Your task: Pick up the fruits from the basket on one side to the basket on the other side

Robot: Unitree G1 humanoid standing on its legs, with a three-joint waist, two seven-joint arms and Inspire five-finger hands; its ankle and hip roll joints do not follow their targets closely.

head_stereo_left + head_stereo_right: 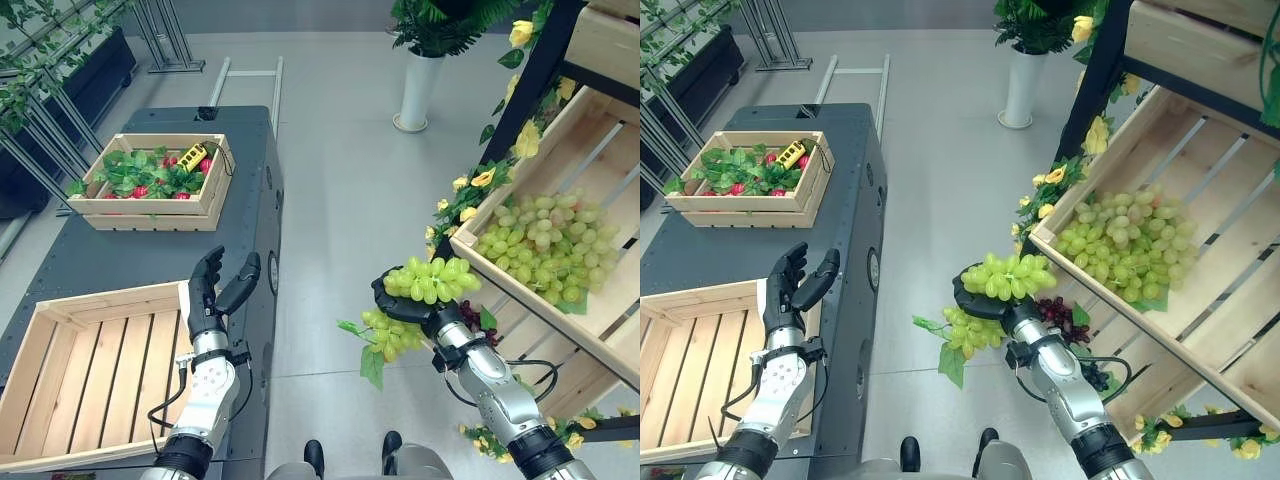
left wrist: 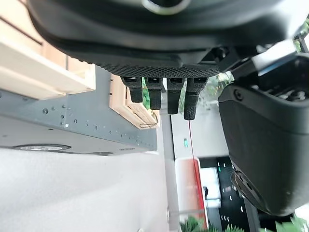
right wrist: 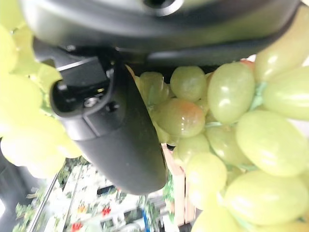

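The right hand [image 1: 405, 293] is curled around a bunch of green grapes [image 1: 432, 279], its thumb pressed against the fruit in the right wrist view, and it holds the bunch in the air just outside the front rim of the tilted grape crate [image 1: 560, 130]. A second cluster with a leaf hangs below the hand, so the grip sits high on the bunch, probably so the loose berries dangle free rather than get crushed. More green grapes [image 1: 550, 245] lie heaped in the low corner of that crate, where its slope gathers them.

The left hand [image 1: 215, 290] points forward with straight, relaxed fingers, holding nothing, by the far right corner of the empty wooden crate [image 1: 60, 375] on the dark table [image 1: 120, 255]. It looks posted there to receive or guide the bunch, since that crate seems the destination. Farther back on the table, a crate of strawberries [image 1: 150, 172] sits well apart.
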